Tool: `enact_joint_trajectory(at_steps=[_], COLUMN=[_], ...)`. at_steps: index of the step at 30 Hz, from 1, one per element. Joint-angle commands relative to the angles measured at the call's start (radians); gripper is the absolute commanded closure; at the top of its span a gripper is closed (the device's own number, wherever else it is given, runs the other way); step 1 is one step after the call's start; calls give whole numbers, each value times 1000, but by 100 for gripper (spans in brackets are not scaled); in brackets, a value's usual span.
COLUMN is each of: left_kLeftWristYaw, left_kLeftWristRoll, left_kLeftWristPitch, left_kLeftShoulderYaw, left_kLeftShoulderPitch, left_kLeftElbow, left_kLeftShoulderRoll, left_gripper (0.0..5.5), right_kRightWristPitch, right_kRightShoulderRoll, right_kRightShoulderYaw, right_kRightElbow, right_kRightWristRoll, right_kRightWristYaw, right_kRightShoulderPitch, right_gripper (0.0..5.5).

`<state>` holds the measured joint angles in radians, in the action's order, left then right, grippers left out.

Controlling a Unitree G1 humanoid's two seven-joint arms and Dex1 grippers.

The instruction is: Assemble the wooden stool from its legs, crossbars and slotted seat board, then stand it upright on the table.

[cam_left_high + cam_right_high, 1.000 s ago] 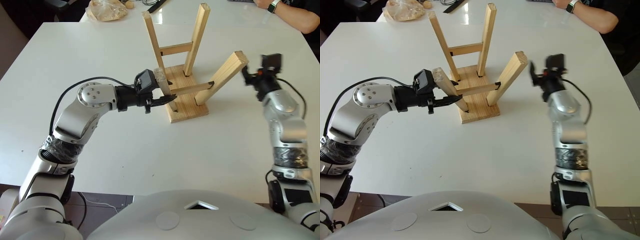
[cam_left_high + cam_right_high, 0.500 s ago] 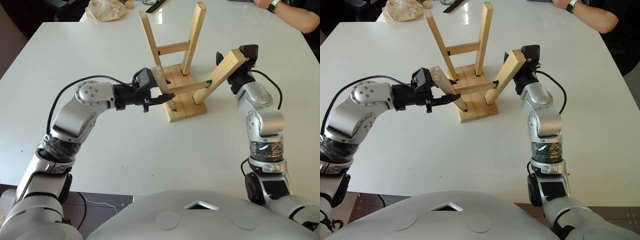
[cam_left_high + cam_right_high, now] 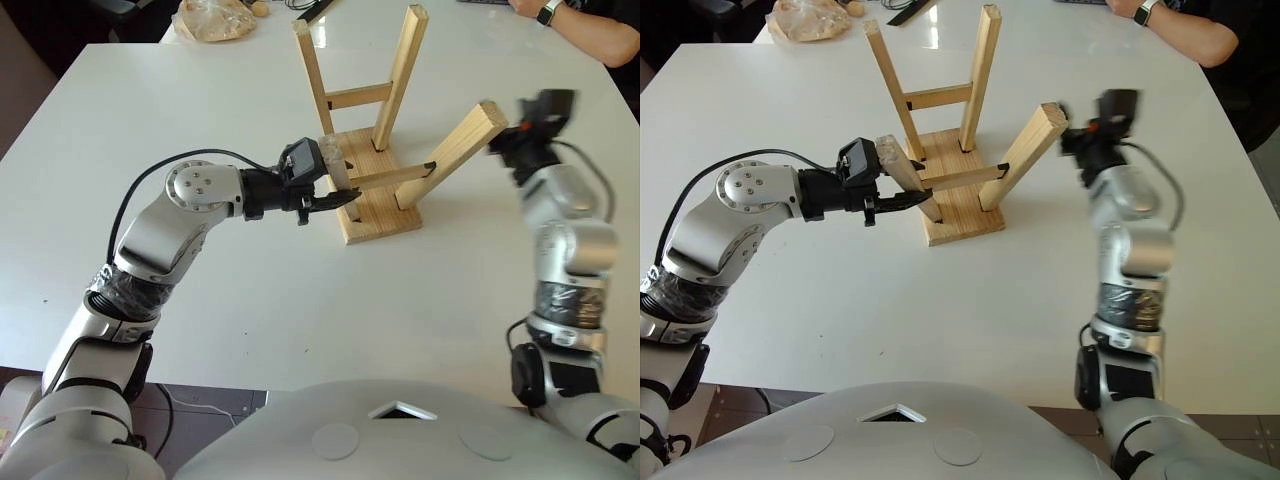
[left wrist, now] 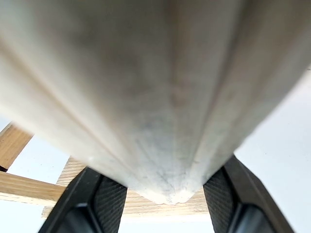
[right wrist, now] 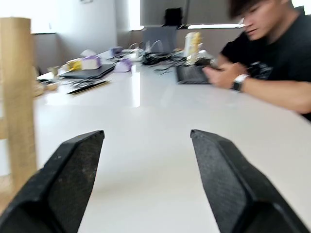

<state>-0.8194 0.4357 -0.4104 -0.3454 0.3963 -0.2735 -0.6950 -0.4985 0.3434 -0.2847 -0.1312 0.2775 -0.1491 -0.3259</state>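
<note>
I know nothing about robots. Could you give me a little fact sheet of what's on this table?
seat board: flat on the table, stool upside down
back legs: upright, joined by a crossbar
right front leg: tilted outward
left gripper: shut on the left front leg
right gripper: open, beside the tilted leg's top end, not gripping it

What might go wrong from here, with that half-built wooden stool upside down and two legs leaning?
The left gripper is shut on the near, pale wooden leg, which leans; a pull might lever it out of the slotted wooden seat board. The open right gripper sits beside the top of the other slanted wooden leg; a nudge might knock it, or the wooden crossbar joining them, loose.
</note>
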Motion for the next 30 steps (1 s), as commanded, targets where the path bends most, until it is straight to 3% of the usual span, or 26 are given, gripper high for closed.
enact_joint_trajectory(at_steps=[1,6,11,18,30], left_kLeftWristYaw=[10,28,59,69,68], left_kLeftWristRoll=[-121,-117,-112,-110,-114], left_kLeftWristPitch=[-111,-124,-156,-174,-176], left_kLeftShoulderYaw=[-99,-104,-89,-90,-90], left_kLeftShoulderPitch=[-90,-72,-48,-27,-30], left_kLeftElbow=[68,74,76,73,67], left_kLeftShoulderRoll=[-25,-8,8,20,15], left_gripper=[345,345,345,345,345], right_kRightWristPitch=[96,-27,-181,-111,14], right_kRightShoulderRoll=[-13,-70,-32,2,-89], right_kRightShoulderYaw=[-42,36,182,419,448], right_kRightElbow=[-141,-421,-603,-591,-485], right_kRightWristRoll=[138,444,595,311,115], right_kRightWristYaw=[-56,-67,-75,-80,-69], right_kRightShoulderPitch=[-187,-293,-171,-41,-91], right_gripper=[220,220,220,220,220])
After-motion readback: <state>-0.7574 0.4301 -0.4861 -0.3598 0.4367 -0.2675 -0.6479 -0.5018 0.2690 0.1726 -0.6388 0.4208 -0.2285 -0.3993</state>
